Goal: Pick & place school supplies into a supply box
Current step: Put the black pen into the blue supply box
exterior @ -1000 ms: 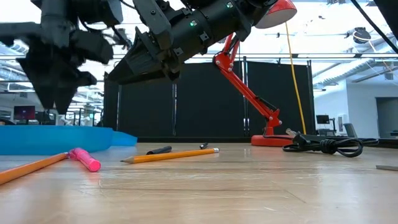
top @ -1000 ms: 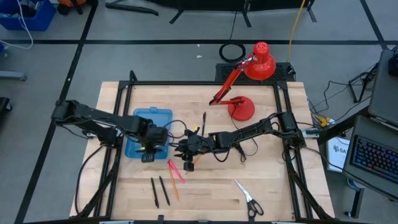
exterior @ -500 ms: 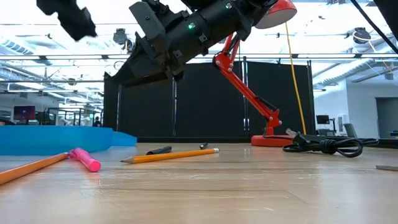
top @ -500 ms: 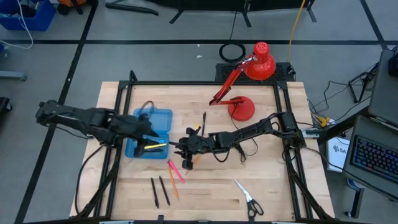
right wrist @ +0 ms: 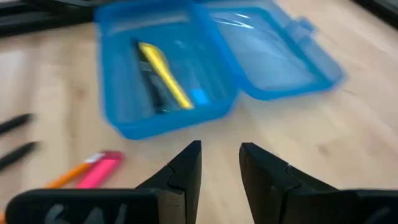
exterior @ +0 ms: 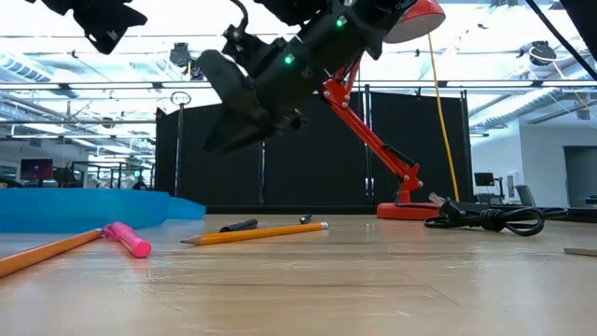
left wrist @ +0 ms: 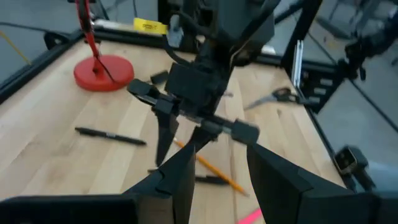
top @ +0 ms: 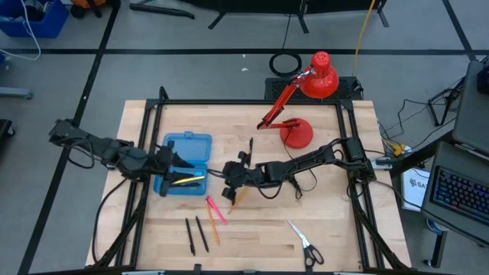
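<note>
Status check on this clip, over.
Both end effectors open, empty. Yellow marker inside translucent blue plastic case. Pencil untouched.

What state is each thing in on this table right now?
supply box: lid open, yellow marker inside.
left gripper: open, empty.
right gripper: open, empty.
scissors: closed, flat on table.
pink marker: lying on table.
desk lamp: standing, head bent down.
</note>
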Available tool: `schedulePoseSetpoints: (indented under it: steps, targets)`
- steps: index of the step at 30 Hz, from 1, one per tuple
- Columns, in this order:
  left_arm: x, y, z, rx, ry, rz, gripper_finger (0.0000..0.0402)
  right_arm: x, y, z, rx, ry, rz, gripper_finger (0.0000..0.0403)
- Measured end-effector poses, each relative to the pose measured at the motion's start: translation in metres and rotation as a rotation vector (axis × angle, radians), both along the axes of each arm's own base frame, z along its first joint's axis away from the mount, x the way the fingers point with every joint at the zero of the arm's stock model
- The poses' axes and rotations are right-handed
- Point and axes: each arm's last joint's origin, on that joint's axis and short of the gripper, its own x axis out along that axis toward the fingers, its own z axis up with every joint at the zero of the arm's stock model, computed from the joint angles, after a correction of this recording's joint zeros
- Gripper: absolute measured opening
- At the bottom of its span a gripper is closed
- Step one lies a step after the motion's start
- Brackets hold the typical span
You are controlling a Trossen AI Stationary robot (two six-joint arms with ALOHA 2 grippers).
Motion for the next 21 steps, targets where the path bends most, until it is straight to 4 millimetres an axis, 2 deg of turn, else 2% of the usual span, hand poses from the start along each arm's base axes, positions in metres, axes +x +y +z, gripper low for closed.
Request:
schedulePoseSetpoints:
  steps: [11,15,21]
  targets:
    - [0.002,-0.019,-0.034,-0.017,-0.306,-0.078,0.0147,-0.020,-0.013,-0.013,-0.118,0.095,-0.417,0.0100]
    - [0.000,-0.022,-0.040,-0.029,-0.350,-0.105,0.0147,-0.020,-0.013,-0.013,-0.079,0.064,-0.459,0.0100]
    - [-0.002,-0.025,-0.041,-0.018,-0.366,-0.131,0.0147,-0.018,-0.025,-0.014,0.053,0.017,-0.518,0.0100]
